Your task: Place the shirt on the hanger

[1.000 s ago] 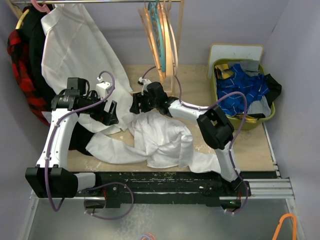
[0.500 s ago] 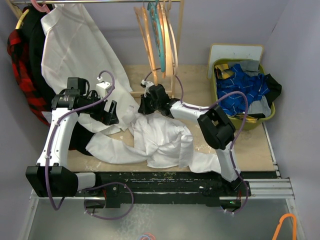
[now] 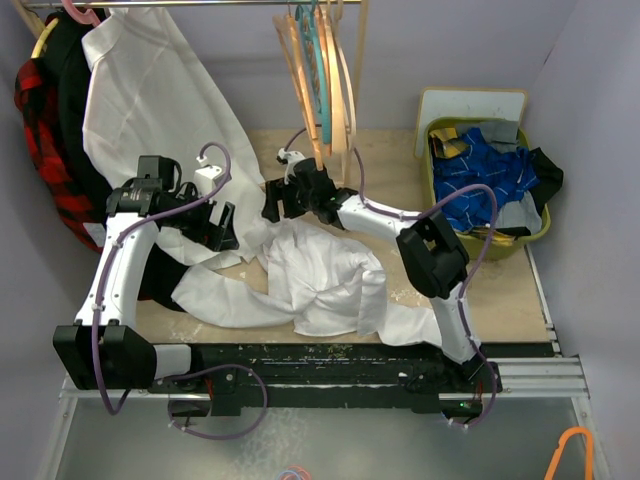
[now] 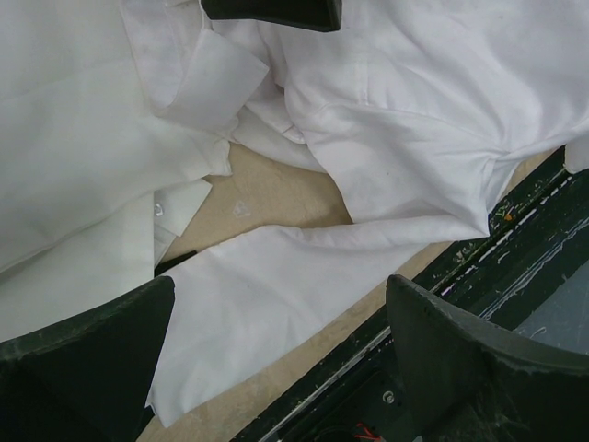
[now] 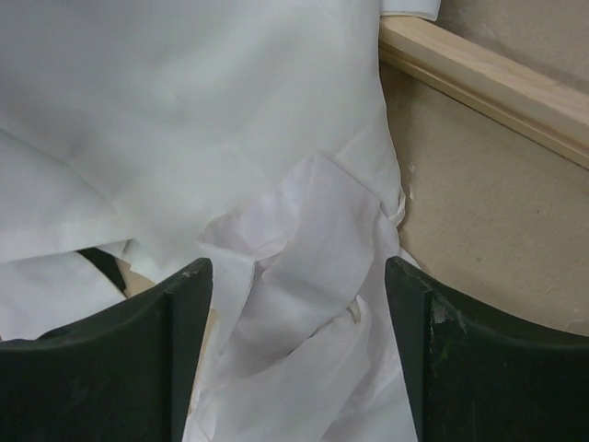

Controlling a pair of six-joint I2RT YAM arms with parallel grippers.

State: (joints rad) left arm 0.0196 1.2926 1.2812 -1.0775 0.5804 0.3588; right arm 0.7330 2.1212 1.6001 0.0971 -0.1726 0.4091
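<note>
Shirt as landmark for all entries.

Top external view:
- Shirt (image 3: 325,285) lies crumpled on the table (image 3: 480,290). Its long axis runs left to right along the near edge, with 1 sleeve trailing to its left.
- Hanger (image 3: 347,100) hangs upright with other hangers beyond the shirt's far edge, well above the cloth and not touching it.
- Right gripper (image 3: 275,200) sits over the shirt's far edge, just below the hanger group.
- Left gripper (image 3: 222,225) is off the shirt's far-left corner.
- Judgement: the right arm is clearly nearer both things.

Left wrist view:
- Left gripper (image 4: 276,368) is spread wide with nothing between its jaws.
- The sleeve (image 4: 304,276) lies flat directly under them. The shirt's bulk is to the upper right of frame.

Right wrist view:
- Right gripper (image 5: 299,354) is also wide open and empty.
- A wrinkled fold of the shirt (image 5: 313,267) lies straight beneath, between the jaws' line.
- A pale wooden bar (image 5: 488,87) runs just beyond the shirt's far edge. I cannot tell whether it belongs to the rack.
- Judgement: cloth is a short descent away. The hanger needs an upward reach.
</note>
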